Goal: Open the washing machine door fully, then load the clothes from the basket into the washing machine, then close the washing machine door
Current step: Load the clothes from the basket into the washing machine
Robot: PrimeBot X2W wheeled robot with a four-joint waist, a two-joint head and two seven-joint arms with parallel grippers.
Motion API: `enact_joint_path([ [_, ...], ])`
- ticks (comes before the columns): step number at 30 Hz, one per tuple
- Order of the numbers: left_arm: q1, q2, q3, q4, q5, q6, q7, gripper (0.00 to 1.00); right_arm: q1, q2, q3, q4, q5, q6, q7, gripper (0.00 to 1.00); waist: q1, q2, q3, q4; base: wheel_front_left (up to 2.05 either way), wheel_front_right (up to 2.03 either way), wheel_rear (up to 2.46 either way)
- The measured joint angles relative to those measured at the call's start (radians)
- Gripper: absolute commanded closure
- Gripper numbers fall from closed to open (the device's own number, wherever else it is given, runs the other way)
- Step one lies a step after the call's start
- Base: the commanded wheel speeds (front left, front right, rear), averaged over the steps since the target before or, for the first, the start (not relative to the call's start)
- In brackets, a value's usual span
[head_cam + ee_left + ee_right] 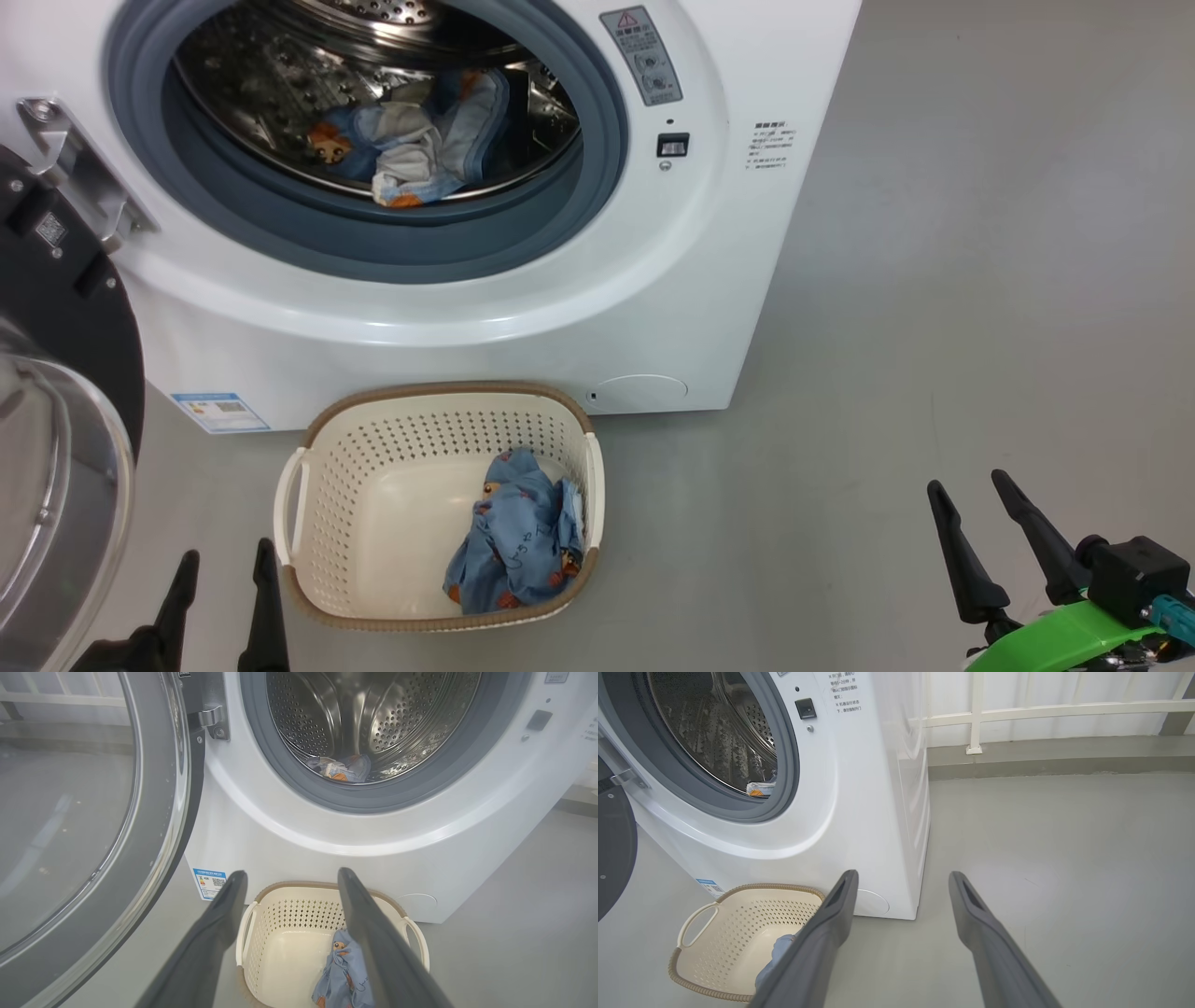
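Observation:
The white washing machine (523, 308) stands with its round door (65, 392) swung wide open to the left. Light-blue printed clothes (420, 140) lie in the steel drum. On the floor in front sits the cream basket (308, 504) with one blue piece of clothes (518, 541) in its right half. My left gripper (227, 560) is open at the lower left, just left of the basket. My right gripper (971, 490) is open at the lower right, well away from the basket. Both hold nothing. In the left wrist view the fingers (369, 914) frame the basket (289, 910).
Grey floor (934, 280) stretches to the right of the machine. A white railing and a low kerb (1041, 756) run behind it. The open door (93, 812) takes up the space left of the basket.

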Motion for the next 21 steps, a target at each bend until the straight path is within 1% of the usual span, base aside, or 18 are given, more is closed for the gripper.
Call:
enact_joint_path([
  [13, -0.068, 0.0, -0.039, 0.047, -0.005, 0.0, 0.0, 0.0, -0.033, 0.014, -0.001, -0.009, 0.0, 0.0, 0.0, 0.0, 0.0, 0.0, 0.047, -0.014, 0.0, 0.0, 0.0],
  [21, -0.128, 0.012, -0.095, 0.106, -0.028, 0.0, 0.0, 0.0, -0.075, 0.019, -0.002, -0.021, 0.0, 0.0, 0.0, 0.0, 0.0, 0.0, 0.098, -0.021, 0.0, 0.0, 0.0],
])
